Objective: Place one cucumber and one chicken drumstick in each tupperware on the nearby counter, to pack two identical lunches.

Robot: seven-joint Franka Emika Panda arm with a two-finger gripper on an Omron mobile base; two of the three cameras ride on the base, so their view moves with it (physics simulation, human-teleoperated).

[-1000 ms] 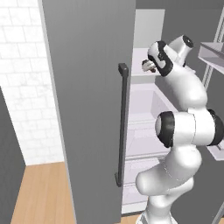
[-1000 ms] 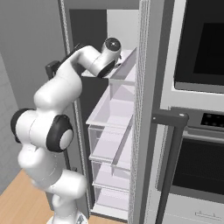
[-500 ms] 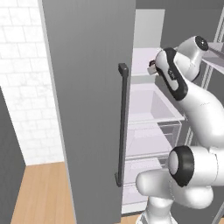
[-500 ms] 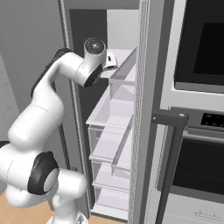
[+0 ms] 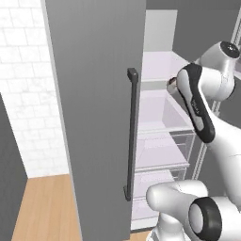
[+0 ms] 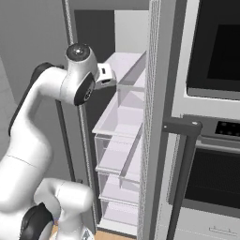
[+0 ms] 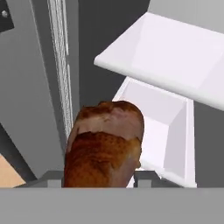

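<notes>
Brown meat: a chicken drumstick (image 7: 105, 144) sits right in front of the hand camera, low and in the middle. It is brown and bumpy, and its fat end points up.
Claw: the gripper (image 7: 101, 177) is closed on the chicken drumstick. Grey bits of the claw peek out on both sides of the meat at the bottom.
Where the meat is: the chicken drumstick is up in the air by the open fridge (image 6: 123, 140), near the fridge's upper shelves and not touching them.
Fridge: it is tall and grey, and it stands open. Inside are pale white shelves (image 5: 160, 110) and clear drawers (image 6: 117, 154), stacked one over the other.
Fridge door: the big grey door (image 5: 94, 108) swings out to the left of the fridge. A long dark handle (image 5: 130, 134) runs down its edge.
Arm: the white arm (image 6: 51, 93) bends up and reaches to the front of the fridge, at the height of the top shelves.
Oven: a dark oven (image 6: 211, 140) sits just right of the fridge.
Wall: white tiles (image 5: 23, 84) are left of the fridge door.
Floor: pale wood (image 5: 44, 207) lies below the fridge door.
</notes>
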